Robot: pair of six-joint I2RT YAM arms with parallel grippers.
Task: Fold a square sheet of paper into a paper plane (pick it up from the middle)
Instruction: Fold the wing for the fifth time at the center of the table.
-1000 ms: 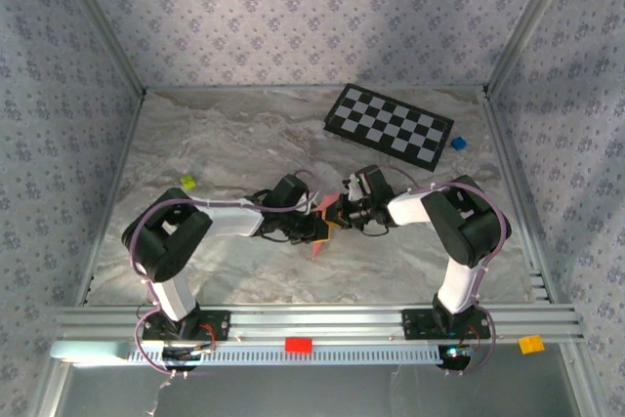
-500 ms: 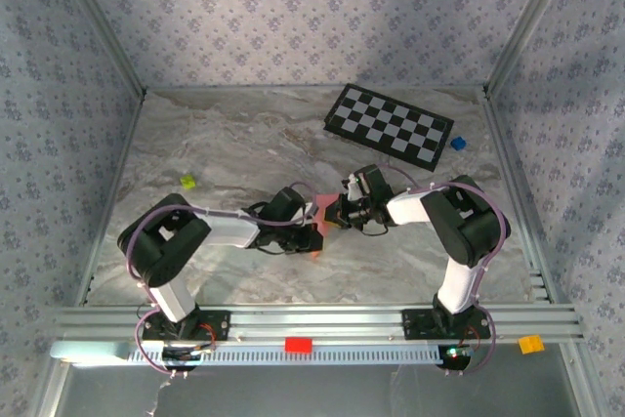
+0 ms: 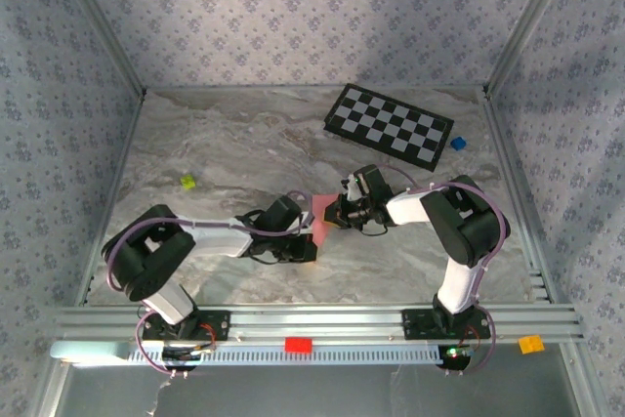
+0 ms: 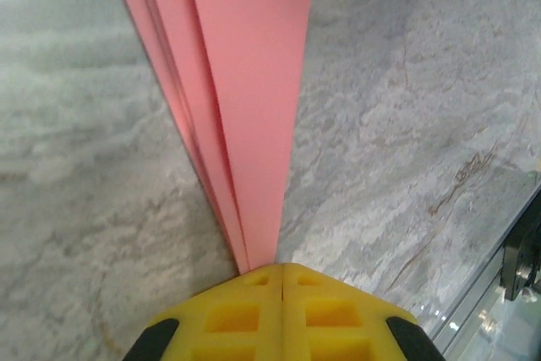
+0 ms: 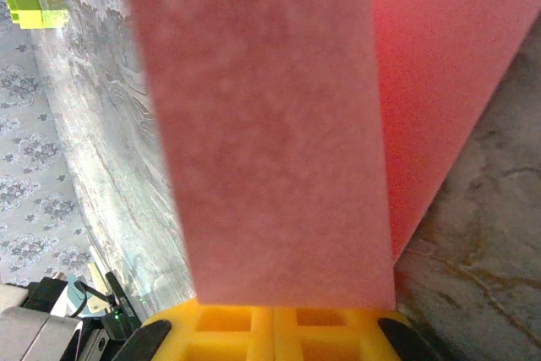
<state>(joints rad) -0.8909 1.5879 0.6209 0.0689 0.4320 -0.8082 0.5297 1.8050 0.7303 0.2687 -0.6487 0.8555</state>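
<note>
The square sheet of paper (image 3: 319,216), thin and pink-red, is folded into long narrow layers and held just above the table by my right gripper. My left gripper (image 3: 307,243) is shut with nothing in it, its tips pressing on the paper's narrow end. In the left wrist view the yellow fingers (image 4: 245,310) meet with the pleated paper (image 4: 249,82) fanning away from my left gripper (image 4: 281,266). My right gripper (image 3: 333,213) is shut on the other end. In the right wrist view a broad paper flap (image 5: 270,141) rises from my right gripper (image 5: 275,306) and covers its tips.
A black-and-white checkerboard (image 3: 389,126) lies at the back right with a small blue block (image 3: 457,144) beside it. A green block (image 3: 187,182) sits on the left of the marble table, and the same green block (image 5: 34,6) shows beyond the paper. Red (image 3: 298,345) and orange (image 3: 530,344) blocks rest on the front rail.
The left arm has swung lower and leftward, drawing its gripper toward the near edge along the paper. The right gripper has barely moved. Both stayed shut.
</note>
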